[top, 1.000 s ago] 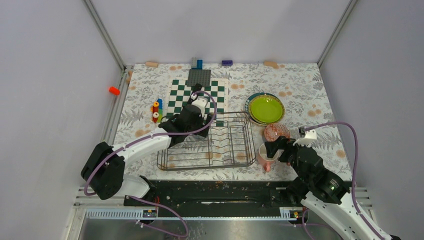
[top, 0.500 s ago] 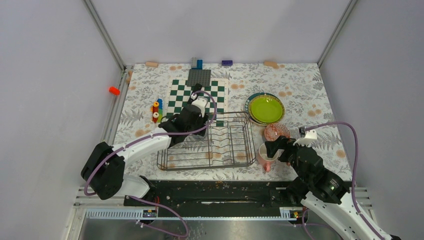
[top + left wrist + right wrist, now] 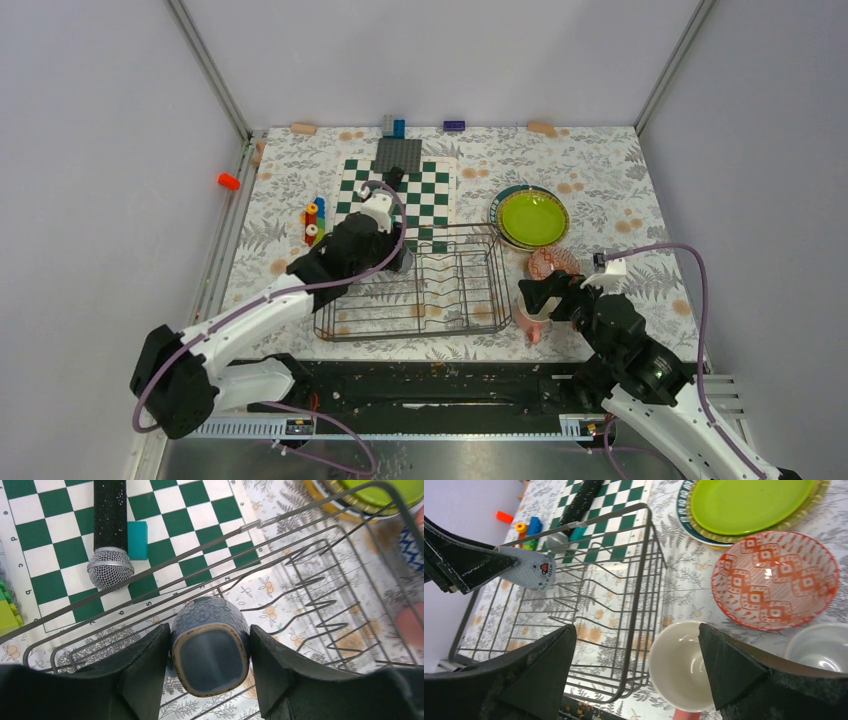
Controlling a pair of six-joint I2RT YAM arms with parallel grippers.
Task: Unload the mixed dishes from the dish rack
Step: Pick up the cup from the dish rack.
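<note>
My left gripper (image 3: 210, 656) is shut on the small grey cup (image 3: 210, 650) and holds it over the far-left part of the dish rack (image 3: 300, 570). In the top view the cup (image 3: 402, 261) shows at the left gripper (image 3: 398, 258), above the dark wire rack (image 3: 410, 336). The right wrist view shows the cup (image 3: 531, 567) over the rack (image 3: 644, 555), which holds nothing else. My right gripper (image 3: 636, 630) is open and empty above the pink mug (image 3: 681, 665), which stands on the table right of the rack (image 3: 530, 325).
The patterned bowl (image 3: 553, 263) and stacked plates, lime-green on top (image 3: 532, 217), lie right of the rack. A second small mug (image 3: 819, 647) stands by the pink one. A checkered board (image 3: 400, 190) with a microphone (image 3: 110, 530) lies behind the rack; toy blocks (image 3: 313, 220) to its left.
My left arm has risen a little with the grey cup held in it. My right gripper has shifted slightly left above the pink mug.
</note>
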